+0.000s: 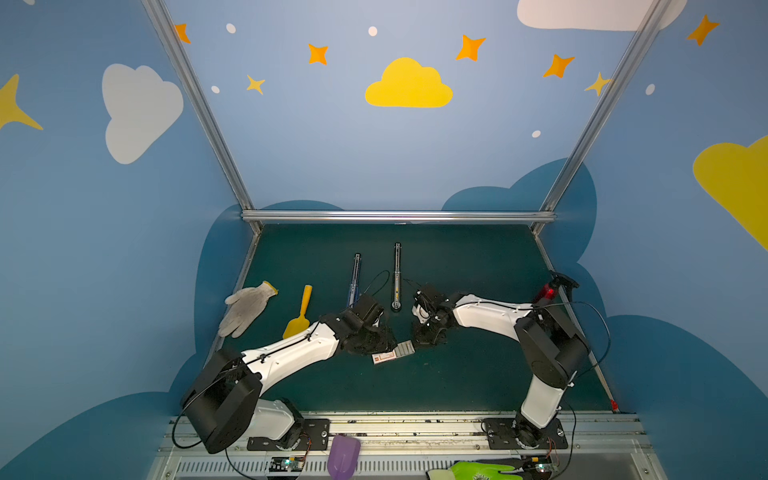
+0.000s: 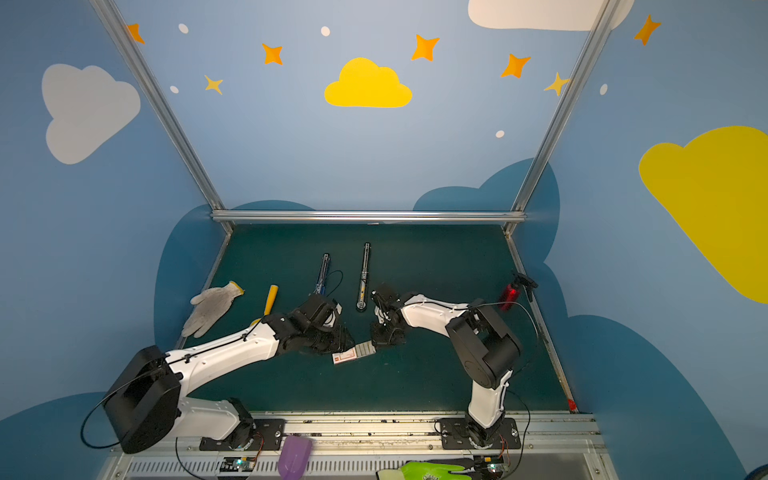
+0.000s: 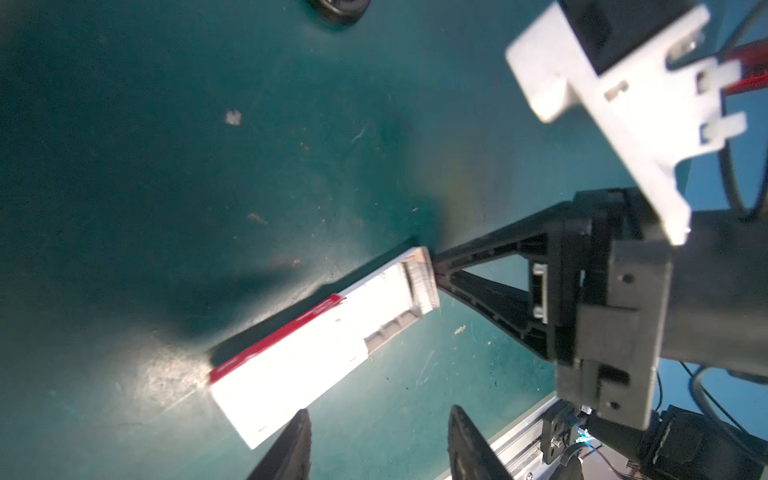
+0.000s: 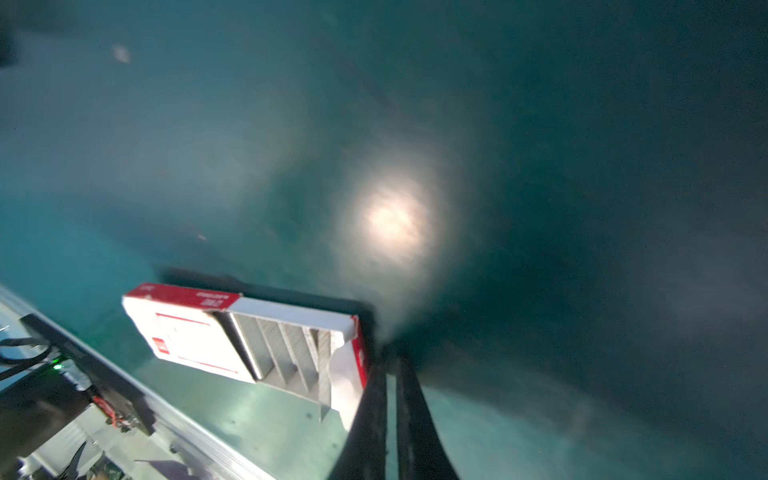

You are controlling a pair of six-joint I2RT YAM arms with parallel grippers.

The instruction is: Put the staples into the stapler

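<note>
My right gripper point(image 4: 390, 370) is down at the mat point(image 1: 478, 374), its fingers point(image 4: 368, 419) drawn almost together, with only a thin dark slit between them. Their tips sit against the pulled-out end of the staple box point(image 4: 187, 336), right at the tray's red-edged end wall. Whether a bit of that cardboard is pinched between the tips I cannot tell; the left wrist view shows the tips meeting at the tray's rim, touching it.

My left gripper point(image 3: 380, 440) is about halfway open – its fingers point(image 3: 291, 444) stand clearly apart with bare green mat between them. One finger is just beside the closed end of the box's white sleeve; nothing lies between the two, and I hold nothing there.

The staples point(image 4: 286, 353) lie as grey ribbed rows in the tray, which is slid partly out of the sleeve towards my right gripper. In both top views the box point(image 1: 384, 357) rests flat on the mat near the middle, between my two grippers – the left one point(image 1: 376, 347) at the sleeve end, the right one point(image 1: 426, 338) at the tray end.

Further back on the mat, well apart from the box, lie a silvery bar point(image 1: 397, 276) and a blue-tinted bar point(image 1: 354, 278), side by side, untouched.
</note>
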